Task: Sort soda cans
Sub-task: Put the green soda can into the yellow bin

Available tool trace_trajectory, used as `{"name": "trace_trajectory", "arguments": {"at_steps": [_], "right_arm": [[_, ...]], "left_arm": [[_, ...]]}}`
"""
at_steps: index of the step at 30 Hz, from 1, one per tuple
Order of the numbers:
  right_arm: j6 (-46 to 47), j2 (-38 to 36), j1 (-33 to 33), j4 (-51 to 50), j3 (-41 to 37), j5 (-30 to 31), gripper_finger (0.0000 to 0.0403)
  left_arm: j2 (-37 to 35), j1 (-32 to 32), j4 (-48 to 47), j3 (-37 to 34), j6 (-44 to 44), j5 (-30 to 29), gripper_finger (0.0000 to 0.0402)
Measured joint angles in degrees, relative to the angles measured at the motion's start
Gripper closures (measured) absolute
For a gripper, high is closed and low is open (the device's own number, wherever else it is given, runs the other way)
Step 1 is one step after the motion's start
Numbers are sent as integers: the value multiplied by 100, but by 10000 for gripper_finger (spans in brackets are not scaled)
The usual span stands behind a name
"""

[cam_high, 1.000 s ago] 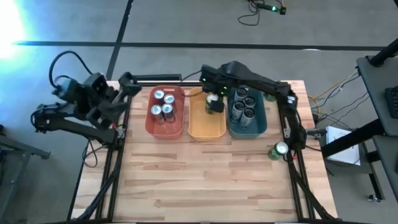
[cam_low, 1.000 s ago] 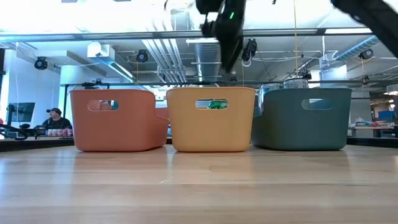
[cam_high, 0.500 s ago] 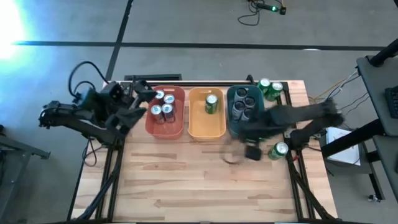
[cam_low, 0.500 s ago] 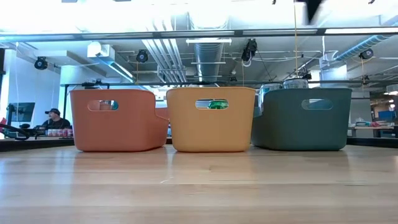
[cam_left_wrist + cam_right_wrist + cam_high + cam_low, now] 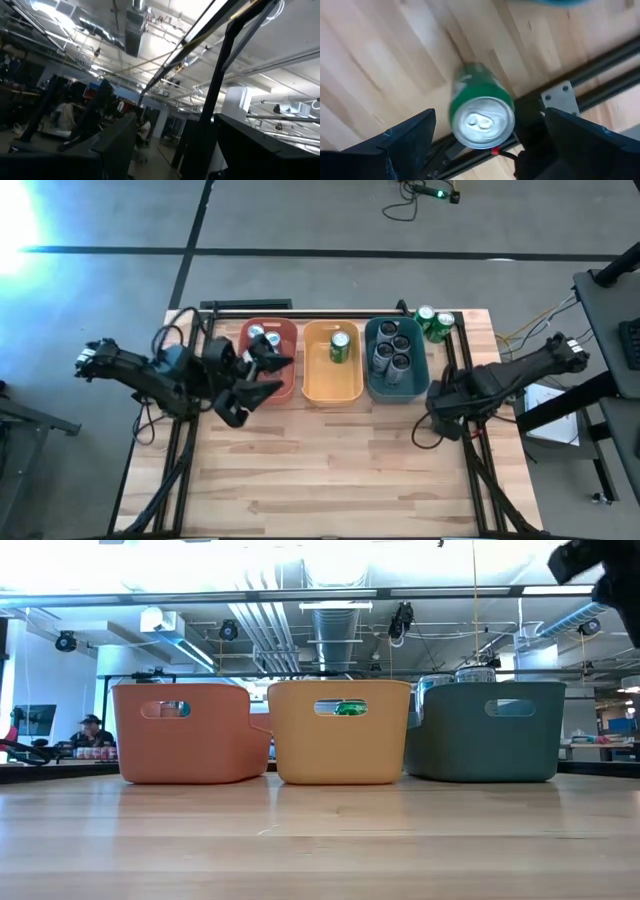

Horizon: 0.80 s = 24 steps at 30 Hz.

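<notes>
Counter: wooden, three bins along its far side. Right tool: spread, poised over an upright green can by the right edge rail. Advice: centre both fingers around the can before closing. Only the right wrist view shows this can; in the high view the arm hides it. Left tool: spread, near the red bin.

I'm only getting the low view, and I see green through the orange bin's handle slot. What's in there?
Observer: A single green can, standing alone in the orange bin.
Operator: Any cans outside the bins?
Observer: Yes, two green cans at the table's back right corner, and a third green can by the right edge.
Operator: Where's the right gripper?
Observer: The right gripper hangs over that third green can, jaws open on either side of it.
</notes>
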Motion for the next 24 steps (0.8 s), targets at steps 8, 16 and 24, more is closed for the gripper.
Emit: {"name": "trace_trajectory", "arguments": {"at_steps": [8, 16, 24], "right_arm": [[-322, -92, -238, 242, -703, -375, 32], [-625, -48, -387, 902, -1390, -930, 35], [-659, 387, -398, 978, -1377, -994, 66]], "left_arm": [[558, -11, -28, 254, 26, -42, 151], [793, -10, -419, 719, 149, -42, 150], [690, -20, -2281, 1604, -57, -44, 150]]}}
